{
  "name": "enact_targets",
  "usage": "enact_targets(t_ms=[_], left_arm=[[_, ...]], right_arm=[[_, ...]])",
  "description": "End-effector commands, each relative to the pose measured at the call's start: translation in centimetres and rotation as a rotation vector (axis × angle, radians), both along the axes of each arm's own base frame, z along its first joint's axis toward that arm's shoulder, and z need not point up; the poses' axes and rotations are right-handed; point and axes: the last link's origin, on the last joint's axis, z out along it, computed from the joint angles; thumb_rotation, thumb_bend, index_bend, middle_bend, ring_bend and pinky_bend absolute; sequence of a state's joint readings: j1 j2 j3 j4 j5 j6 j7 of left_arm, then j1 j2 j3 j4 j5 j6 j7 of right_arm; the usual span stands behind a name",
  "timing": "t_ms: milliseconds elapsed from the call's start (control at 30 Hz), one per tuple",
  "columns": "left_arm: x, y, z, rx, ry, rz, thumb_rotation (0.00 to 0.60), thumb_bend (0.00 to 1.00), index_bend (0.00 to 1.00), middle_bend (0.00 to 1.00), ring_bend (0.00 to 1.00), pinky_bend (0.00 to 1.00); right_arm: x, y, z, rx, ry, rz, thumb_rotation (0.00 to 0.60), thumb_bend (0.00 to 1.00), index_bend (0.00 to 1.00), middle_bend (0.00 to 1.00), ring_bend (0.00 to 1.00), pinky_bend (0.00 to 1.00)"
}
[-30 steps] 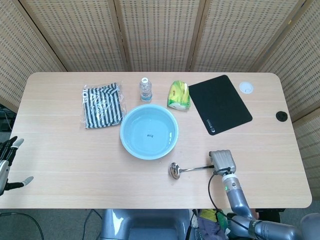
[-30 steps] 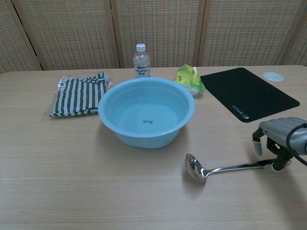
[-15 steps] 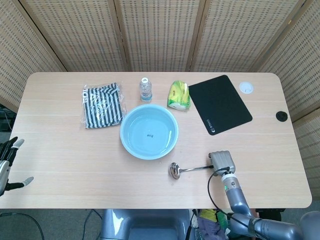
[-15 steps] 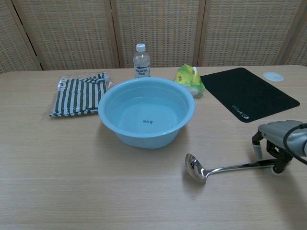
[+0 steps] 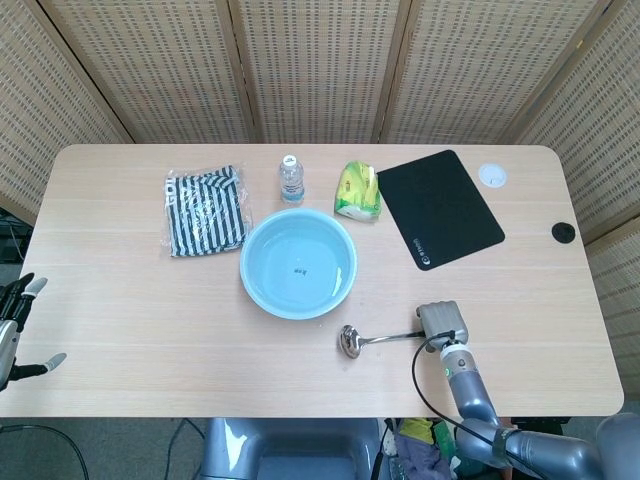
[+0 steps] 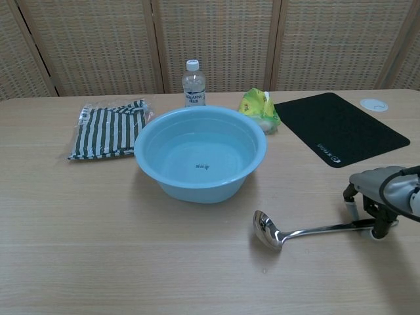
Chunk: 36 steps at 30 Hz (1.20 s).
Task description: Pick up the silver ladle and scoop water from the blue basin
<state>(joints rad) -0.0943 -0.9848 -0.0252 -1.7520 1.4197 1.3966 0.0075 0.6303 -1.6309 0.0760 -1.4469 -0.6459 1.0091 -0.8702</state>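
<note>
Near the front edge of the table (image 5: 150, 330), right of centre, my right hand (image 6: 375, 197) sits over the end of the ladle (image 6: 295, 231) handle, fingers curled down around it w/ tips at table level. Can't tell if they're actually clamped on it or just straddling. Ladle lies flat on the wood, bowl end pointing left, just in front of the basin (image 6: 200, 153) but not touching. Basin holds water, sits mid-table. My left hand (image 5: 14, 325) is off the table's left edge in head view only, fingers spread, holding nothing. Behind the basin: bottle (image 6: 193, 83) upright, striped cloth (image 6: 108, 128) in a bag to its left, green packet (image 6: 259, 110) and black mat (image 6: 341, 128) to its right.
</note>
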Motion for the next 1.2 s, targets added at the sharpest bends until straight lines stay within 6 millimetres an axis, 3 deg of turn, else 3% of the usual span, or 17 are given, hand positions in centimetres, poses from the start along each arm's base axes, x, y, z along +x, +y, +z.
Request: enact_targets(t_ms=[33, 167, 467, 600, 867, 1200], left_arm=[[0.0, 0.0, 0.0, 0.000, 0.000, 0.000, 0.600, 0.00, 0.00, 0.00, 0.00, 0.00], [0.0, 0.0, 0.0, -0.001, 0.000, 0.001, 0.600, 0.00, 0.00, 0.00, 0.00, 0.00], [-0.1, 0.0, 0.0, -0.001, -0.001, 0.003, 0.600, 0.00, 0.00, 0.00, 0.00, 0.00], [-0.1, 0.1, 0.0, -0.002, -0.002, 0.005, 0.600, 0.00, 0.00, 0.00, 0.00, 0.00], [0.0, 0.0, 0.0, -0.005, -0.006, 0.001, 0.600, 0.00, 0.00, 0.00, 0.00, 0.00], [0.0, 0.0, -0.1, -0.014, -0.006, 0.001, 0.600, 0.00, 0.00, 0.00, 0.00, 0.00]], right_arm=[[0.1, -0.1, 0.0, 0.009, 0.014, 0.001, 0.600, 0.28, 0.51, 0.89, 0.90, 1.00], [0.0, -0.2, 0.1, 0.021, 0.031, -0.009, 0.600, 0.31, 0.52, 0.89, 0.90, 1.00], [0.0, -0.3, 0.5, 0.025, 0.044, -0.011, 0.600, 0.48, 0.71, 0.89, 0.90, 1.00], [0.3, -0.2, 1.3, 0.030, 0.012, 0.007, 0.600, 0.58, 0.74, 0.89, 0.90, 1.00], [0.8, 0.3, 4.7, 0.026, -0.098, 0.081, 0.600, 0.72, 0.78, 0.89, 0.90, 1.00], [0.6, 1.3, 10.3, 0.007, -0.187, 0.129, 0.600, 0.74, 0.79, 0.89, 0.90, 1.00]])
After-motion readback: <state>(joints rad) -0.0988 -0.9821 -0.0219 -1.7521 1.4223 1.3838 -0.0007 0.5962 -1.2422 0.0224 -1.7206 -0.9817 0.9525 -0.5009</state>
